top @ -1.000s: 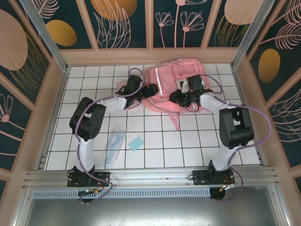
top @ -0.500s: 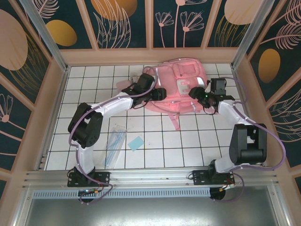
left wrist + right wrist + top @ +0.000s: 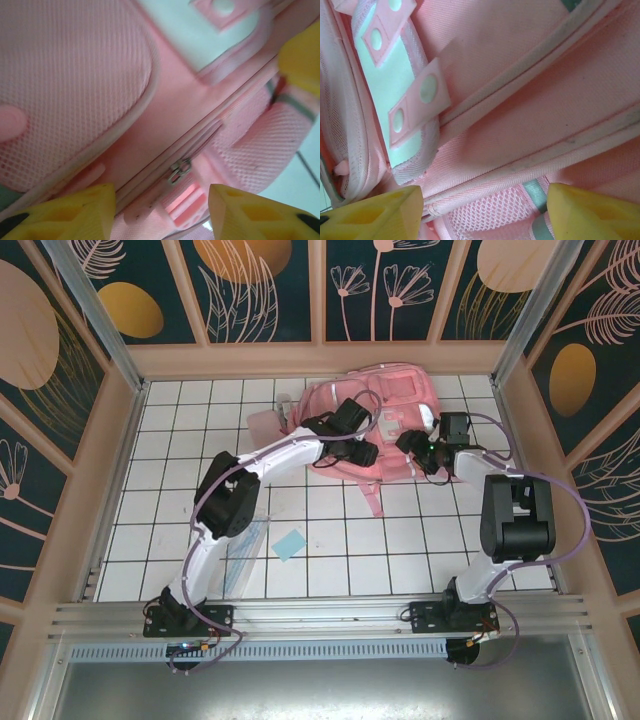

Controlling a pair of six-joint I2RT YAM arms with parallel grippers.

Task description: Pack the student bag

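The big soft pink backpack (image 3: 390, 400) lies top middle in the overhead view. Your left claw (image 3: 162, 207) is nearer: half open, holding nothing, with the small metal zip pull (image 3: 179, 171) just ahead between its fingers (image 3: 65, 212). The zip runs lower left to upper right. Your right claw (image 3: 485, 210) gapes over the bag, empty.

The left gripper (image 3: 360, 447) and right gripper (image 3: 411, 444) hung over the student bag (image 3: 392, 390); a blue card (image 3: 289, 543) lay well apart, on its near side.

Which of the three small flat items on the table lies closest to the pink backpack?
The small pink case, at the left edge of the student bag; the blue square and the clear packet lie well apart from it.
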